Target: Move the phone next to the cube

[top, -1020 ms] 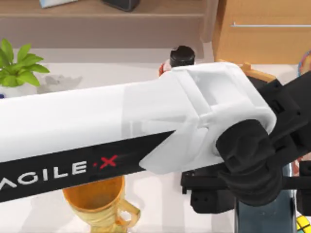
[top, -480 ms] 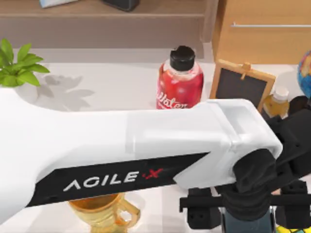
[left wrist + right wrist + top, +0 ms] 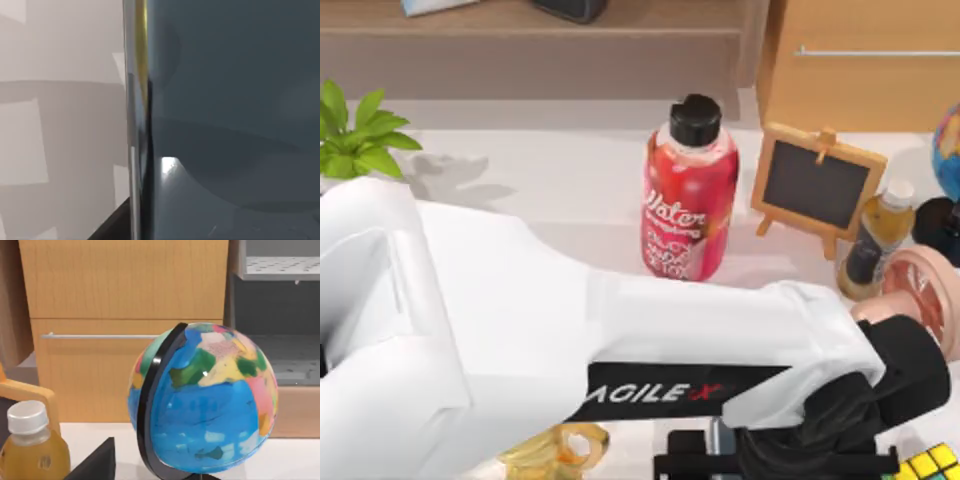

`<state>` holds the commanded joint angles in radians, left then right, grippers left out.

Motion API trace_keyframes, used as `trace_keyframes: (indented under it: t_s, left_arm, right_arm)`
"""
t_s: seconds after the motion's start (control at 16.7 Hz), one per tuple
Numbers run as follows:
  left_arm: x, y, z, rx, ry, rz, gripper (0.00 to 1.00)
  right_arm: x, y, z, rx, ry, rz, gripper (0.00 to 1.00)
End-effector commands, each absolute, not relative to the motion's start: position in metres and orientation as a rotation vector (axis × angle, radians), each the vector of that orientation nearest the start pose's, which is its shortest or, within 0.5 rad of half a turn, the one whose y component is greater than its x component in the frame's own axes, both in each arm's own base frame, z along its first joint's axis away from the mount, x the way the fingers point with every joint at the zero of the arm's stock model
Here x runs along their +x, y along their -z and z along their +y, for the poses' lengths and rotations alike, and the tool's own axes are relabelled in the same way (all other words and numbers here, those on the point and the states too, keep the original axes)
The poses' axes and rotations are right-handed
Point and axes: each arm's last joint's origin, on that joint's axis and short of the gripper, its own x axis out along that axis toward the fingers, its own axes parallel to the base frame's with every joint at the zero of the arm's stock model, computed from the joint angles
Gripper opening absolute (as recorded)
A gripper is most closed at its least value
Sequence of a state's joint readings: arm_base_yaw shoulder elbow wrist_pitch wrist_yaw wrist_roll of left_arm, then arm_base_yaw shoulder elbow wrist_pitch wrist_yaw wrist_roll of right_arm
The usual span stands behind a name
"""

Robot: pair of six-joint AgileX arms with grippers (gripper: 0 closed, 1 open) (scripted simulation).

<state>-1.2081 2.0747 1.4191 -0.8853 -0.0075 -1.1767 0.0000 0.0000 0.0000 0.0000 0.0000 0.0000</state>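
One phone (image 3: 230, 120) fills the left gripper's (image 3: 775, 465) camera (cube (image 3: 932, 466) nearby).

red bottle (image 3: 689, 190), chalkboard (image 3: 817, 185), juice bottle (image 3: 873, 238), globe (image 3: 202, 400), plant (image 3: 358, 133).

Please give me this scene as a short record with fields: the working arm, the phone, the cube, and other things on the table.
working arm: left arm, white, reaching across the table to its right side, gripper at the bottom edge
phone: dark grey slab with metal edge, close under the left wrist camera
cube: puzzle cube with yellow and orange stickers, bottom right corner
others: red water bottle, small chalkboard easel, colourful globe
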Motion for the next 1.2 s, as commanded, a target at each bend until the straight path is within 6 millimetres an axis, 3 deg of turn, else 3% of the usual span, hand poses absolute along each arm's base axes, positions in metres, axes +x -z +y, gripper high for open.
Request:
trace_keyframes:
  t_s: [0.06,0.42,1.2]
  left_arm:
    - [0.1405,-0.1222,-0.3584,0.016,0.016,1.559,0.0]
    - [0.1405,-0.1222,-0.3584,0.016,0.016,1.559,0.0]
    - [0.1405,-0.1222,-0.3584,0.016,0.016,1.559,0.98]
  right_arm:
    - [0.1057,-0.16,-0.0012,0.0,0.0,0.0,1.0]
    - [0.1057,-0.16,-0.0012,0.0,0.0,0.0,1.0]
    - [0.1057,-0.16,-0.0012,0.0,0.0,0.0,1.0]
